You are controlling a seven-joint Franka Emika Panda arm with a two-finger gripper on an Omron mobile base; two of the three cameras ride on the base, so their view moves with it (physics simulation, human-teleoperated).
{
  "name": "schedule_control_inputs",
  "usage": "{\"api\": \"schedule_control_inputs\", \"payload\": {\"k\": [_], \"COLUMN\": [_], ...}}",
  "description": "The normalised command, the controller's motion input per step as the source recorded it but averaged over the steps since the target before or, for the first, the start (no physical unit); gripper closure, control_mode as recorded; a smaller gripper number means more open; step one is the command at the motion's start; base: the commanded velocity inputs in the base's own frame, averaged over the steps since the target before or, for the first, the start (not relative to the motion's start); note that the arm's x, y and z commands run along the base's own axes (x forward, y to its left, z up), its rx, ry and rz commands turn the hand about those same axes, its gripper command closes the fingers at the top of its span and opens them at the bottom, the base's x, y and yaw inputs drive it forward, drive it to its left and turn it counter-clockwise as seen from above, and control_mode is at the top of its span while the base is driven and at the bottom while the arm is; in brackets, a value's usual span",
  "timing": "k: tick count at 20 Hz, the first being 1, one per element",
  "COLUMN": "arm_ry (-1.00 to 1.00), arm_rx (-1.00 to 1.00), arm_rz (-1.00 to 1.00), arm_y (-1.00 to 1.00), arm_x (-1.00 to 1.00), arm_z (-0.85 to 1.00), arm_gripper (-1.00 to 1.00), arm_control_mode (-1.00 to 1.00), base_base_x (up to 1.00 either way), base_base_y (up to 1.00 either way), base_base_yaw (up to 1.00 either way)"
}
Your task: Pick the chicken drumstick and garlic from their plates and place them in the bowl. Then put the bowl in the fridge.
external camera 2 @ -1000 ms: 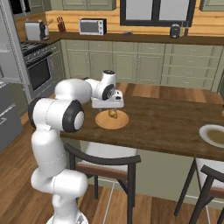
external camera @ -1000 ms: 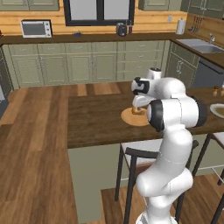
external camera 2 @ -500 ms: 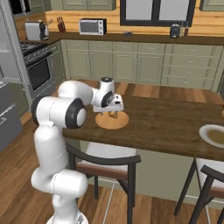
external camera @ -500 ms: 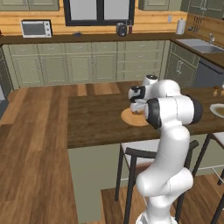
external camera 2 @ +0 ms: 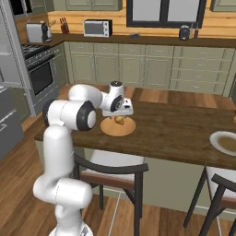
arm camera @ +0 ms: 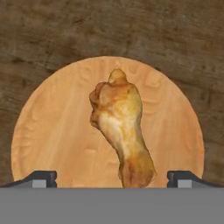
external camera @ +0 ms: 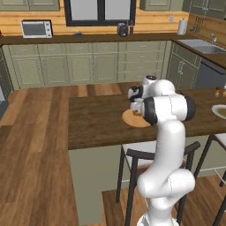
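The golden-brown chicken drumstick (arm camera: 120, 129) lies on the orange-tan wooden plate (arm camera: 48, 131), thick end away from the hand. My gripper (arm camera: 113, 179) hangs open just above it, one fingertip (arm camera: 40, 178) on each side of the thin end, touching nothing. From the base, the gripper (external camera 2: 119, 114) hovers over the drumstick (external camera 2: 120, 120) and wooden plate (external camera 2: 110, 129) on the dark counter; the same plate (external camera: 129, 119) sits under the hand (external camera: 136, 107). The pale plate (external camera 2: 226, 143) with a brownish centre lies far right. The garlic and the bowl are out of view.
The plates sit on a dark wooden island counter (external camera 2: 175, 133). Bar stools (external camera 2: 110, 173) stand along its near edge. The grey fridge (external camera 2: 8, 69) rises at the far left, beside a stove (external camera 2: 39, 69). Cabinets and a microwave (external camera 2: 97, 27) line the back wall.
The hand has come down closer over the drumstick on the wooden plate. The jaws stayed open and the drumstick has not moved.
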Motion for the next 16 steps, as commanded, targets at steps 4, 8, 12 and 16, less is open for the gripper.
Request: {"api": "schedule_control_inputs", "payload": {"k": [4,8,12,16], "arm_ry": [0.00,0.00,0.00,0.00], "arm_rx": [0.00,0.00,0.00,0.00], "arm_rz": [0.02,0.03,0.04,0.04], "arm_y": [0.00,0.00,0.00,0.00], "arm_x": [0.41,0.36,0.08,0.00], "arm_z": [-0.28,-0.28,-0.26,-0.21], "arm_gripper": [-1.00,-1.00,-1.00,-1.00], "arm_control_mode": [-1.00,-1.00,-1.00,-1.00], "base_base_x": [0.00,0.00,0.00,0.00], "base_base_y": [0.00,0.00,0.00,0.00], "base_base_yaw": [0.00,0.00,0.00,0.00]}}
